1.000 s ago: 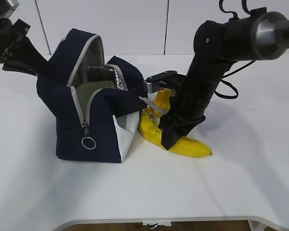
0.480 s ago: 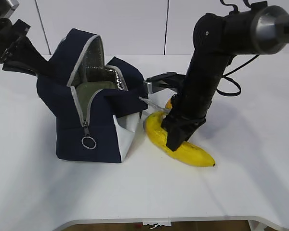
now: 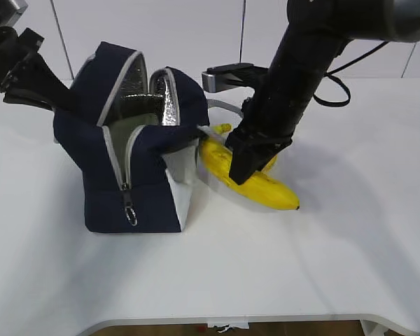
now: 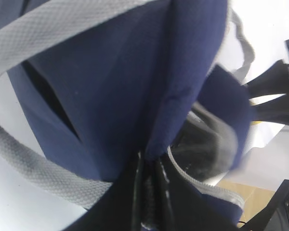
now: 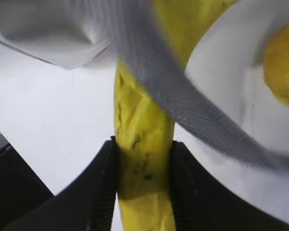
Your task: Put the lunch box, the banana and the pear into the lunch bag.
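We count one banana [image 3: 255, 183], clamped between the right gripper [image 5: 143, 185] fingers. One lunch bag [image 3: 129, 150] stands open; the left gripper [image 4: 149, 192] pinches its fabric.

The big white table [image 3: 350, 252] holds the blue lunch bag [image 3: 136, 175]. The yellow banana [image 3: 255, 185] sits just beside the bag, its right tip lifted clear of the table.

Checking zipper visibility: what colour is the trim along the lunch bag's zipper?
Light grey against the navy lunch bag, clearest in the exterior view.
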